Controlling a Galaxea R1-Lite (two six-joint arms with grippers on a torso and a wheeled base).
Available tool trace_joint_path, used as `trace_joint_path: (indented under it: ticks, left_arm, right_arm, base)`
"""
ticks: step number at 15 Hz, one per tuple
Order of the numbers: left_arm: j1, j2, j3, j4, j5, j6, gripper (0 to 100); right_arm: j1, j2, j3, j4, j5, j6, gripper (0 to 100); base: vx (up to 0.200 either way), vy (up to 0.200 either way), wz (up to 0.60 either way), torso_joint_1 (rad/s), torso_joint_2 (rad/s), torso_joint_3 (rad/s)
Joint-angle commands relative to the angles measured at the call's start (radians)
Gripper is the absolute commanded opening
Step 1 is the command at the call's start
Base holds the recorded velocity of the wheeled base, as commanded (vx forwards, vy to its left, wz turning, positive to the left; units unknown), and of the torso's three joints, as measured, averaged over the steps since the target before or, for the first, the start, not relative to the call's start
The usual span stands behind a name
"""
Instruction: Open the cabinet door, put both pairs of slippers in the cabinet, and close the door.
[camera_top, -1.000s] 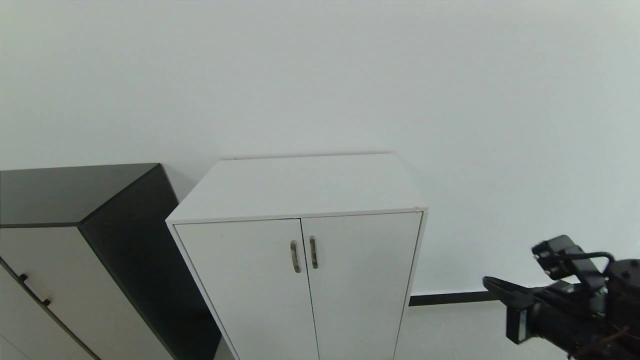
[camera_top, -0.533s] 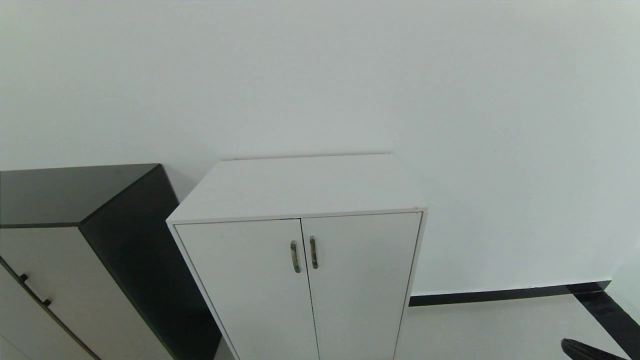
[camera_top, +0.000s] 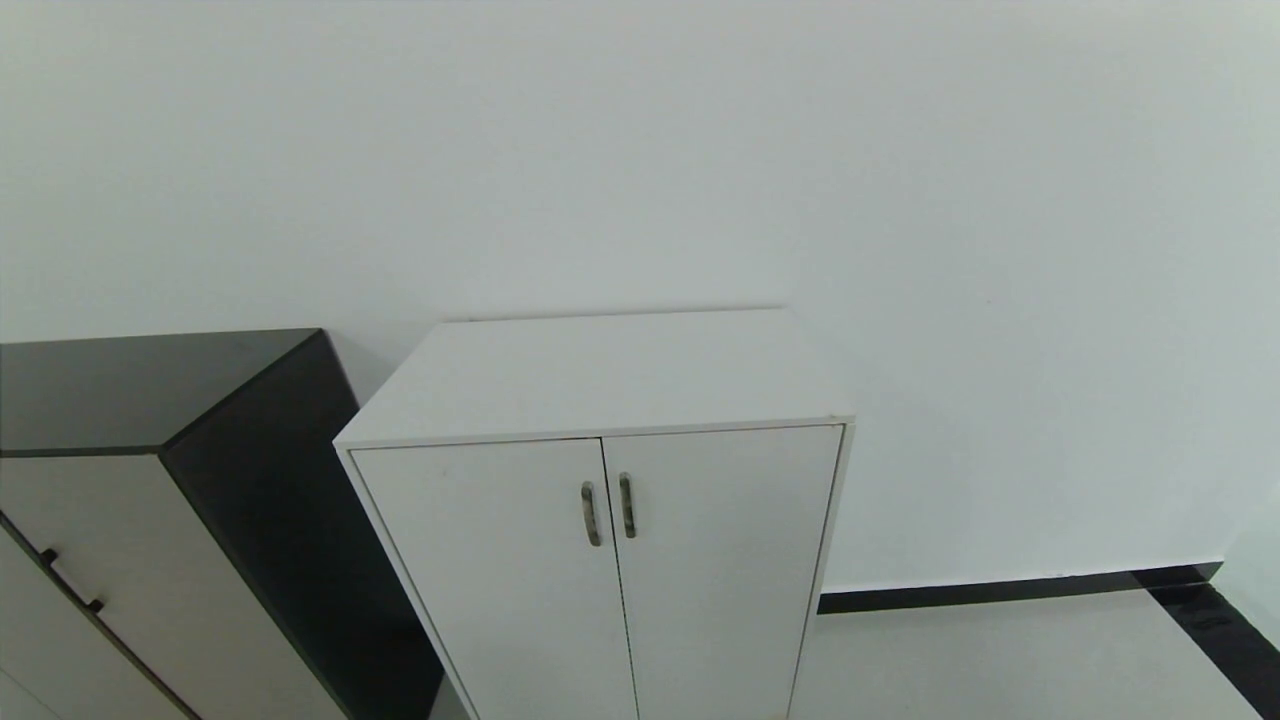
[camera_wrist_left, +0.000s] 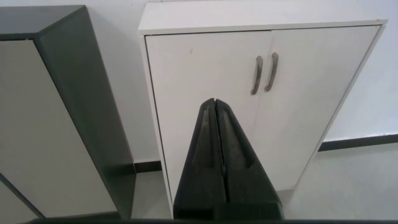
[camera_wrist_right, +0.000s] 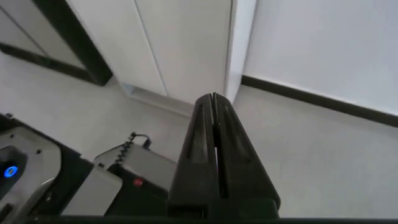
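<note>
Place: plain indoor room, furnished like a home hallway; real home or mock-up, cannot tell.
Walls: plain white wall (camera_top: 640, 150), black skirting (camera_top: 1000, 592) along its foot.
Floor: pale, smooth floor (camera_top: 1000, 665).
Furniture: white two-door cabinet (camera_top: 720, 560) against the wall, doors closed, paired metal handles (camera_top: 627, 505); dark cupboard (camera_top: 270, 480) just beside it.

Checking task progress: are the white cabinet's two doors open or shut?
Shut. Both doors of the white two-door cabinet sit flush with its front, with the metal handles side by side.
</note>
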Motion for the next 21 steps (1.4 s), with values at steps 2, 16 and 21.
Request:
trace_joint_path:
  ticks: [2, 16, 21]
  left_arm:
    - [0.0, 0.001, 0.0, 0.0, 0.0, -0.001, 0]
    - [0.0, 0.001, 0.0, 0.0, 0.0, 0.004, 0]
    - [0.0, 0.001, 0.0, 0.0, 0.0, 0.005, 0]
  right_arm:
    - [-0.191, -0.105, 0.0, 0.004, -0.002, -0.042, 0]
    - [-0.418, -0.388, 0.0, 0.005, -0.01, -0.032, 0]
    - [-0.418, -0.388, 0.0, 0.005, -0.01, -0.032, 0]
  base:
    - [0.0, 0.0, 0.0, 0.0, 0.0, 0.0]
    - [0.0, 0.0, 0.0, 0.0, 0.0, 0.0]
    - [0.0, 0.0, 0.0, 0.0, 0.0, 0.0]
